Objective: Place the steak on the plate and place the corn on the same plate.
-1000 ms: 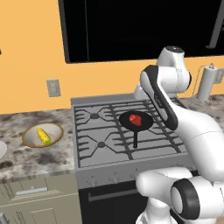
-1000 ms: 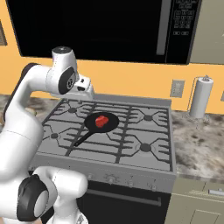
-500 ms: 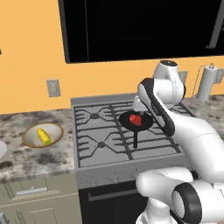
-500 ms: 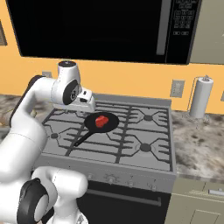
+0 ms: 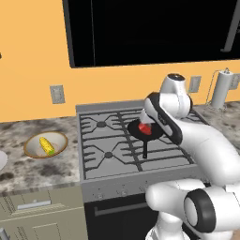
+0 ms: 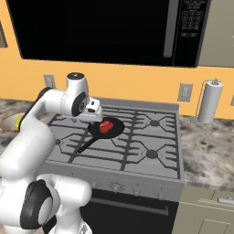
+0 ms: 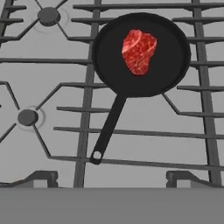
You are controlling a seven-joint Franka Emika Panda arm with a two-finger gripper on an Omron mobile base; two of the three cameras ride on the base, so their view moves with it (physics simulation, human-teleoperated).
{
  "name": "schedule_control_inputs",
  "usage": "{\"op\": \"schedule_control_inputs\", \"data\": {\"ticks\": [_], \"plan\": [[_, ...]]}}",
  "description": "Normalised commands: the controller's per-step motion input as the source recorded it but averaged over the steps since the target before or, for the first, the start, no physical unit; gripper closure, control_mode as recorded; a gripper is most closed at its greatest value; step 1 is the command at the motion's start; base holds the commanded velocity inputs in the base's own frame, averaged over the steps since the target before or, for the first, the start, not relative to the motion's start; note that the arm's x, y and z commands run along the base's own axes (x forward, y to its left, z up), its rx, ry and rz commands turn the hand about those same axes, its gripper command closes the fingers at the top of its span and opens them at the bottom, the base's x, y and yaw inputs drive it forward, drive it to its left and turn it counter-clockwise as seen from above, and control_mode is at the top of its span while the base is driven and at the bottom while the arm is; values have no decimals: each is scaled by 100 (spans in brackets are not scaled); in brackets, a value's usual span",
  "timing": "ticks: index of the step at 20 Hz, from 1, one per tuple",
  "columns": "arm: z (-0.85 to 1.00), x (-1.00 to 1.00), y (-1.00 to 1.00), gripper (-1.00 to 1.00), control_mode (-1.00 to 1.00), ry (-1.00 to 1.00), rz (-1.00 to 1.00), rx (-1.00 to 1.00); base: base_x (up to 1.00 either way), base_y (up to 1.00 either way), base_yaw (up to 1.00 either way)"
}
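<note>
We're above the stove (image 5: 117, 154) w/ the gripper (image 7: 111, 178) spread wide, holding nothing. The steak (image 7: 138, 51) lies in the black frying pan (image 7: 175, 57), a bit off-centre. Its long axis runs roughly in line w/ the pan handle (image 7: 108, 129) in the hand view, narrower end toward the handle.

The corn (image 5: 46, 146) sits in the tan-rimmed bowl (image 5: 33, 151) on the surface, left of the stove, long axis diagonal; green end too small to tell.

Risks, as we judge: closing across the steak's long axis could slip off; descending too deep could nudge the pan on the grates. Plate (image 5: 2, 161) barely visible at left edge, a long carry.
</note>
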Motion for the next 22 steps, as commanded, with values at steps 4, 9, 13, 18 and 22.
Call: {"op": "schedule_control_inputs", "data": {"ticks": [4, 9, 13, 18, 22], "plan": [[-35, 48, 0, -100, -100, 1, 0, -1, 0, 0, 0], [-37, 40, -4, -100, -100, 1, 0, -2, 0, 0, 0], [-33, 33, -17, -100, -100, 6, 0, 0, 0, 0, 0], [-37, 35, -14, -100, -100, 3, 0, 0, 0, 0, 0], [-40, 49, -4, -100, -100, 1, 0, 0, 0, 0, 0]]}}
